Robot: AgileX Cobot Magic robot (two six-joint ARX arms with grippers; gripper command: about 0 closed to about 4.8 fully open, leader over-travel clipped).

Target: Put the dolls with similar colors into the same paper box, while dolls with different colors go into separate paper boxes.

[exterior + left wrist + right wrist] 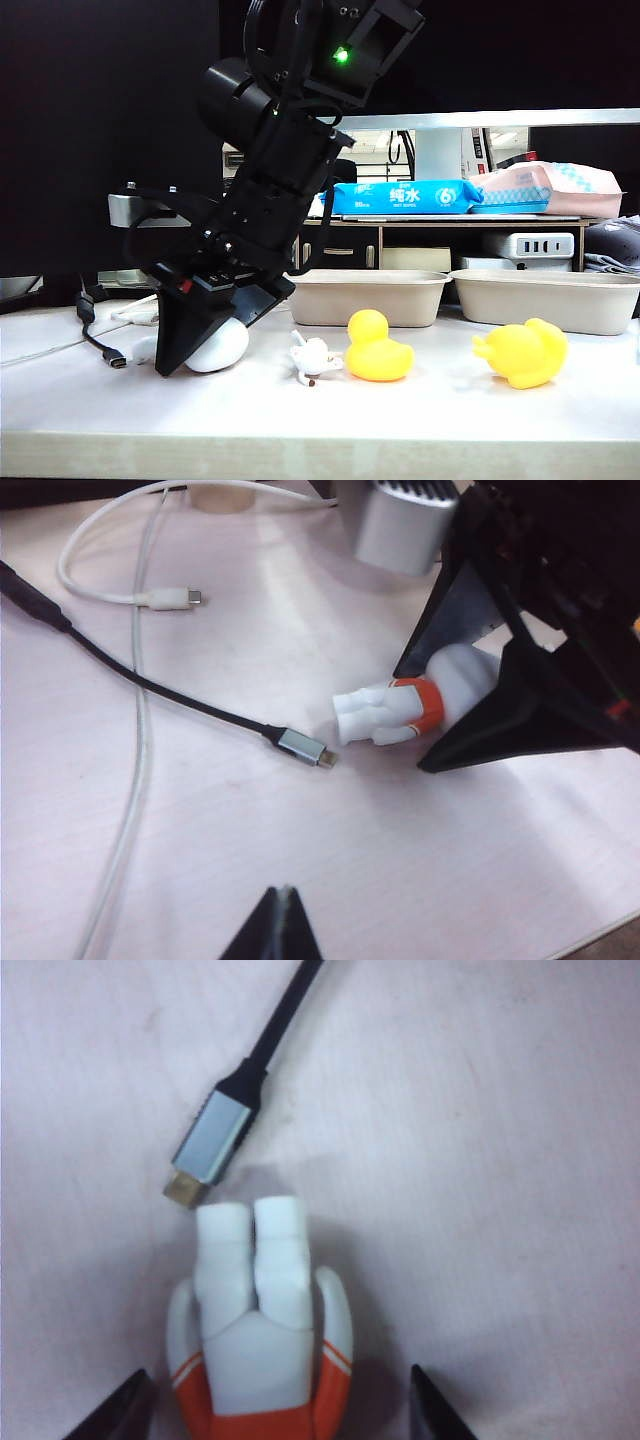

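We see two paper trays at the back of the table, right half of the exterior view: the left tray (367,297) and right tray (545,300); from this low angle we can't tell what's inside either. On the table in front: a yellow duck (376,348) center, a second duck (524,352) at right, a tiny white figurine (314,357) just left of the first duck. The right gripper (275,1415) sits lower left w/ fingers closed on the white-and-orange toy's head. A black cable plug (208,1148) lies near the toy. The left gripper (283,920) shows only one dark tip; it's shut and empty.
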